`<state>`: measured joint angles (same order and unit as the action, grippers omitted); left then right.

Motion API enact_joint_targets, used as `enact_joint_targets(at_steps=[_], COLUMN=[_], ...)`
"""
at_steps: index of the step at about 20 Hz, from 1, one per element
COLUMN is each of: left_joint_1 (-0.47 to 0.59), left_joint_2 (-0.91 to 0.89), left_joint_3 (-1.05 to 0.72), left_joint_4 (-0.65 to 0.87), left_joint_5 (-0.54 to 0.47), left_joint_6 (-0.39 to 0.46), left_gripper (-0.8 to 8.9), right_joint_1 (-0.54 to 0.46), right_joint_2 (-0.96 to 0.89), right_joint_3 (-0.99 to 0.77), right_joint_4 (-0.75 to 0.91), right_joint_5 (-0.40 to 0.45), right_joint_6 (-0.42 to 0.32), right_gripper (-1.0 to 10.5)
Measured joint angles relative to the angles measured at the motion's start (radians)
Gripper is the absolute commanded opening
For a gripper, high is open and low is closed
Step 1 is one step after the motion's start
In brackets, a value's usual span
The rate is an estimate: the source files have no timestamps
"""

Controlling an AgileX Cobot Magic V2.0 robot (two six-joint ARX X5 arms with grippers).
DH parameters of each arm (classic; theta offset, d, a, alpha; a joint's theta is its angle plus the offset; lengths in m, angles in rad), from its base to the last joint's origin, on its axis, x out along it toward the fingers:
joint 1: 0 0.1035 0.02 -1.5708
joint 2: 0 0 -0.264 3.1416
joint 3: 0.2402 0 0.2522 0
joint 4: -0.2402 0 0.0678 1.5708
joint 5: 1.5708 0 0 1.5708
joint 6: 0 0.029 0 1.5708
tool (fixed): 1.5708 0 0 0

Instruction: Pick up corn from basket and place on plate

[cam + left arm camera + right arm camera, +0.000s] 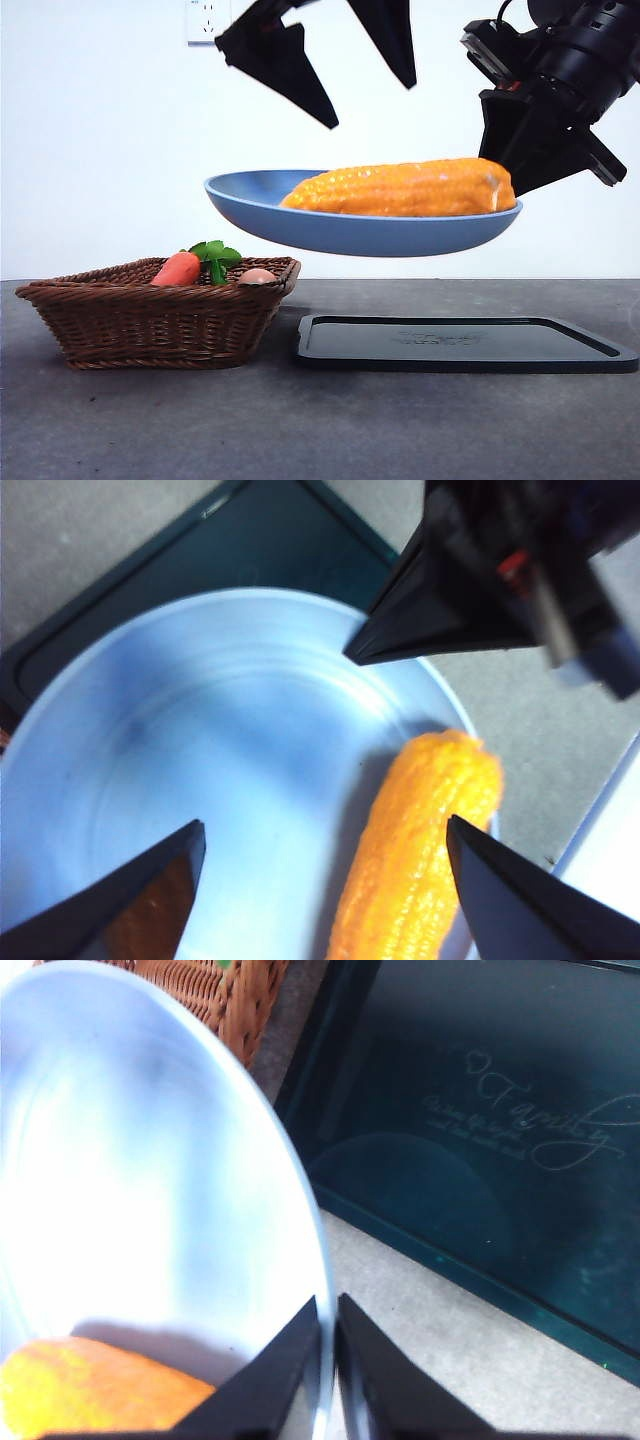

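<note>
The light-blue plate (300, 225) hangs in the air above the table, level, with the corn (400, 188) lying on it toward its right side. My right gripper (512, 178) is shut on the plate's right rim; in the right wrist view its jaws (328, 1305) pinch the rim of the plate (150, 1180) beside the corn's end (90, 1390). My left gripper (373, 105) hovers open above the plate, holding nothing; in its own view the gripper (322, 825) straddles the plate (200, 760) and the corn (410, 860). The wicker basket (150, 320) stands on the table at the left.
A carrot with green leaves (178, 268) and a small pale rounded item (257, 276) lie in the basket. A flat black tray (460, 345) lies on the table under the plate, just right of the basket. The right arm's dark body (570, 70) fills the upper right.
</note>
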<state>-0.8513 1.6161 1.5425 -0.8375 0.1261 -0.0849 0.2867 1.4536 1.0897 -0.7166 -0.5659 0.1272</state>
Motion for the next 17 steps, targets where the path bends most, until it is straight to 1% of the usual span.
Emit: enact_joint_targets(at_steps=[4, 7, 11, 14, 17], left_joint_1=[0.000, 0.003, 0.005, 0.005, 0.005], left_joint_2=[-0.007, -0.034, -0.072, -0.092, -0.111], left_joint_3=[0.040, 0.063, 0.063, 0.063, 0.063], left_joint_4=[-0.027, -0.038, -0.038, -0.038, -0.040], left_joint_5=[0.000, 0.000, 0.000, 0.000, 0.000], left_joint_6=[0.015, 0.019, 0.019, 0.018, 0.015], left_gripper=[3.91, 3.91, 3.91, 3.91, 3.91], right_joint_1=[-0.035, -0.097, -0.177, -0.222, -0.245], right_joint_2=[0.000, 0.000, 0.007, 0.074, 0.176], right_joint_3=[0.000, 0.000, 0.000, 0.002, 0.002], right_joint_4=[0.000, 0.012, 0.057, 0.105, 0.155], right_joint_5=[0.001, 0.004, 0.032, 0.031, 0.034], right_joint_6=[0.000, 0.000, 0.000, 0.010, 0.024], right_gripper=[0.0, 0.0, 0.0, 0.0, 0.0])
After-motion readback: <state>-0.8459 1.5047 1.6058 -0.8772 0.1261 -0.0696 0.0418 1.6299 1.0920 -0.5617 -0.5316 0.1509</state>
